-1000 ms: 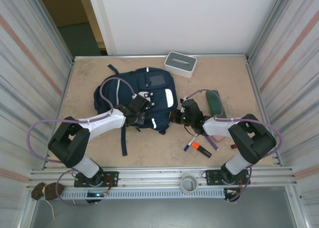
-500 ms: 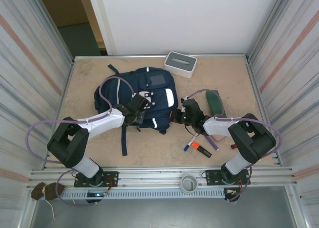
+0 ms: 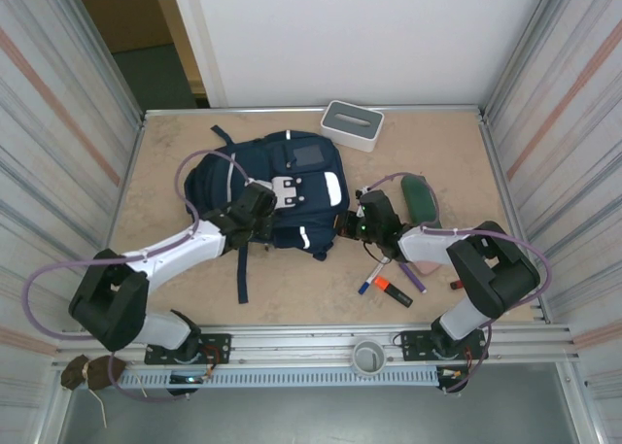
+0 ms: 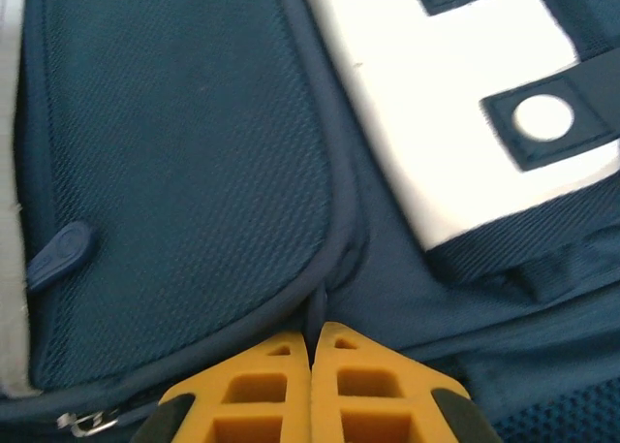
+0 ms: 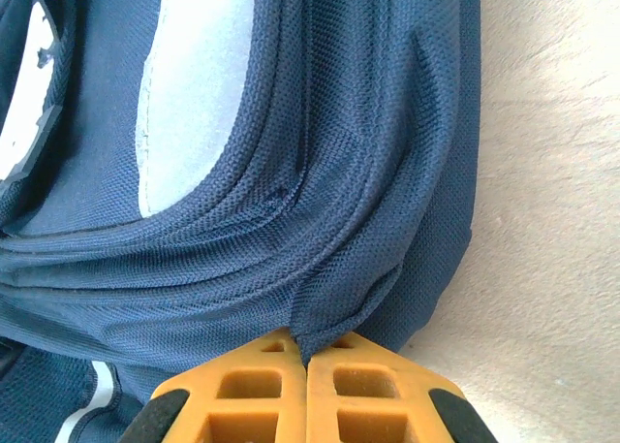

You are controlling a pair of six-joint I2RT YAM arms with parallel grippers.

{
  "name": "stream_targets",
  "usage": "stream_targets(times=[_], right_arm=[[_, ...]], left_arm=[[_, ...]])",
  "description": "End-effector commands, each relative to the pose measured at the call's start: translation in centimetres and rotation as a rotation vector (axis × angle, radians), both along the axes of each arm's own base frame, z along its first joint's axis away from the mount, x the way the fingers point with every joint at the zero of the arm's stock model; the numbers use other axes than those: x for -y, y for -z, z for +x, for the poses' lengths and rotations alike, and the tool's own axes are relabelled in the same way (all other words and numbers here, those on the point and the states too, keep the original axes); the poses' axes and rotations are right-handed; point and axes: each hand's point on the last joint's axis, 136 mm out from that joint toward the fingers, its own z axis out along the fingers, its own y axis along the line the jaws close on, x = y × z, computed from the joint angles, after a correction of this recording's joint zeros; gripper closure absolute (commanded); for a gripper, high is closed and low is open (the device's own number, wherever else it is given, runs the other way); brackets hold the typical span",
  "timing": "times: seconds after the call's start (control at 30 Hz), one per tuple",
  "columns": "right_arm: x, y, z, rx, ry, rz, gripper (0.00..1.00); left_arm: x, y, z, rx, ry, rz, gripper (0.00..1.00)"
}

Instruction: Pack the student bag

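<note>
Surface: Tan tabletop is sitting between corrugated metal walls, with a white panel standing behind it.
Student bag: the navy student bag is lying flat left of the table's centre, front pocket facing up and its top pointing to the left.
Strap: one dark strap is trailing from the bag's near edge toward the arm bases.
Left gripper: the left gripper is pressing down on the near left part of the bag. Its yellow fingers are closing tight together, and the piped edge of the front pocket is running into the seam between their tips.
Right gripper: the right gripper is sitting at the bag's near right corner, its fingers clamping together on a raised fold of navy fabric just beside the bare table.
White patch: a white patch with navy tabs is showing ahead and to the right of the left fingers.
Box: a white-grey rectangular box is resting near the back wall, apart from the bag.
Case: a dark green oval case is lying right of the bag, beside the right arm.
Pens: a blue-tipped marker, an orange highlighter and a purple pen are lying together near the right arm.
</note>
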Motion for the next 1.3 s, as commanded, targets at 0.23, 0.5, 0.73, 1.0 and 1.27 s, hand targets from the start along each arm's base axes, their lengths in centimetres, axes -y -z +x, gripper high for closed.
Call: stream_targets(times=[0.23,0.5,0.73,1.0,1.27], right_arm=[[4.3,1.0,1.3,-0.073,0.014,-0.101,1.0],[2.7,-0.3,3.3,-0.096,-0.143,-0.112,1.0],[0.3,-1.2,4.9,-0.124,-0.231,-0.1,0.93],[2.9,-5.2,5.0,-0.041,-0.154,-0.232,0.55],[-2.3,-6.9,-0.8,-0.003,-0.228,-0.138,0.33]], left_arm=[[-8.5,-1.7,0.9,0.107,-0.228,0.036,1.0],[-7.2,-4.5,0.3,0.143,-0.159,-0.096,1.0],[-1.2,-8.3,0.2,0.192,0.041,-0.192,1.0],[1.3,-7.9,1.0,0.167,0.081,-0.167,1.0],[4.0,-8.2,0.2,0.164,0.144,-0.197,1.0]])
